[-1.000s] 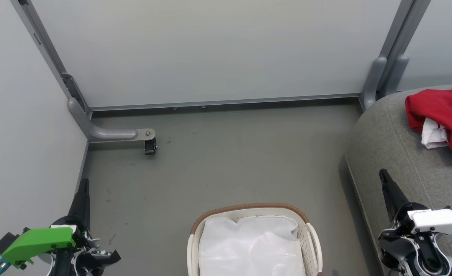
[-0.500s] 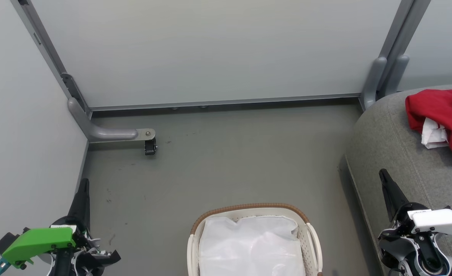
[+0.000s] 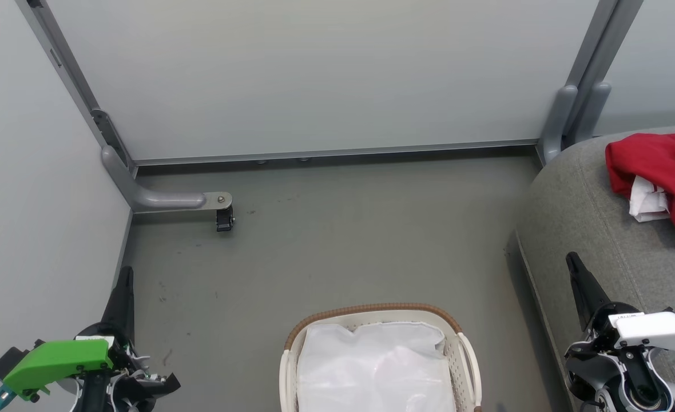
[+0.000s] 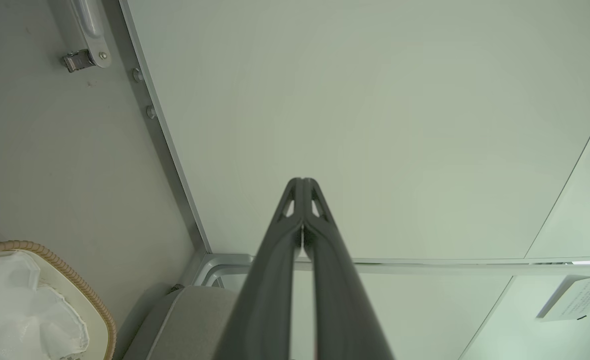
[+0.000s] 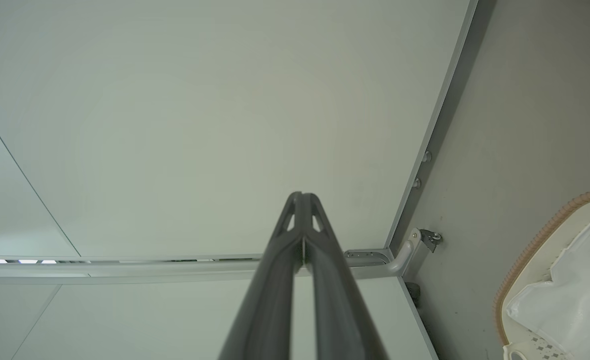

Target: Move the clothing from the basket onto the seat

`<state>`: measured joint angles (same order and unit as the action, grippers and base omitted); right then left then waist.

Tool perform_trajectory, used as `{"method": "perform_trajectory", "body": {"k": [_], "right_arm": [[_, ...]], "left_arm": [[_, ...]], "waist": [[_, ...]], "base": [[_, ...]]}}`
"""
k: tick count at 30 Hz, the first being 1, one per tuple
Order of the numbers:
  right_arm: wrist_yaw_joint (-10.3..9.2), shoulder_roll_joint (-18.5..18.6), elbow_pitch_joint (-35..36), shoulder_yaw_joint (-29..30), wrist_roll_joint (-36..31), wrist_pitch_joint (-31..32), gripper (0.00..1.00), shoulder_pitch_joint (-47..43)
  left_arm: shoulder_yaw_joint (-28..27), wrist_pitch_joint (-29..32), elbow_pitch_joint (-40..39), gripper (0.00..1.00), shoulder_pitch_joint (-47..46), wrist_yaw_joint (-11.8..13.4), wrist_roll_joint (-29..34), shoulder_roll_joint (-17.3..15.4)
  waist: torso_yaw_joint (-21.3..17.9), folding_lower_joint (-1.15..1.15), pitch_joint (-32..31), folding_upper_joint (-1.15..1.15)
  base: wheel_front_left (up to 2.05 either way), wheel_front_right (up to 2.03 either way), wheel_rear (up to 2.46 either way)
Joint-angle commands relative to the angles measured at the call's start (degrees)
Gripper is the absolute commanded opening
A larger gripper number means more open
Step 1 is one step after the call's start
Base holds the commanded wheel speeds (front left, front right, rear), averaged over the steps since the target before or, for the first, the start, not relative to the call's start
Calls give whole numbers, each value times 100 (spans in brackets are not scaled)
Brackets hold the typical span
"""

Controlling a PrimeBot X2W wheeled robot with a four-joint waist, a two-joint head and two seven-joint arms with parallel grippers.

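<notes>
Shows the clothing [image 3: 655, 166] heaped on the seat [image 3: 589, 229], toward the cushion's far edge and cut off by the head view's right side. Places the heap well apart from the right gripper [image 3: 572, 262], beyond and to the right of its tips, across a stretch of bare grey weave. Finds that gripper clenched on nothing above the seat's near left edge. Confirms it in the right wrist view through two dark fingers [image 5: 275, 280] pressed together against a pale wall panel [image 3: 314, 74].

Sets the left gripper [image 3: 124, 274] at the opposite side, well above the floor [image 3: 343, 240] beside the left wall, farther still from the clothing. Clamped shut and empty too, as seen in the fingers [image 4: 272, 285] meeting at the tips in the left wrist view.

Puts the basket [image 3: 372, 309] on the floor between the two grippers, at the bottom of the head view just off the seat's left edge, with a crumpled white liner sheet [image 3: 372, 366] inside.

Renders the clothing as soft, bright red fabric, bunched and creased. Reveals a fold of white lining at the heap's lower left and a white stripe near the right side. Cannot tell where one garment ends and another begins.
</notes>
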<state>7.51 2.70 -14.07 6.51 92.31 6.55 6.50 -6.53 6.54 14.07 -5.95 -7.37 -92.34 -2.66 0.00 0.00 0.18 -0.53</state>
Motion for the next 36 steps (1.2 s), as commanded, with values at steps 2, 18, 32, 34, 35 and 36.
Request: {"method": "perform_trajectory", "body": {"k": [2,18,32,34,35,36], "right_arm": [[-4,34,20,13,20,16,0,-60],[-4,34,20,13,20,16,0,-61],[-4,34,20,12,21,16,0,-61],[-4,34,20,12,21,16,0,-61],[-4,34,20,12,21,16,0,-61],[-4,34,20,12,21,16,0,-61]], "left_arm": [[-10,18,-12,0,-55,-30,-16,-40],[-10,18,-11,0,-55,-29,-16,-40],[-9,18,-12,0,-55,-29,-16,-39],[-9,18,-12,0,-55,-29,-16,-39],[-9,18,-12,0,-55,-29,-16,-39],[-9,18,-12,0,-55,-29,-16,-39]], "waist": [[0,0,0,53],[0,0,0,53],[0,0,0,53],[0,0,0,53],[0,0,0,53],[0,0,0,53]], "base": [[0,0,0],[0,0,0],[0,0,0],[0,0,0],[0,0,0],[0,0,0]]}}
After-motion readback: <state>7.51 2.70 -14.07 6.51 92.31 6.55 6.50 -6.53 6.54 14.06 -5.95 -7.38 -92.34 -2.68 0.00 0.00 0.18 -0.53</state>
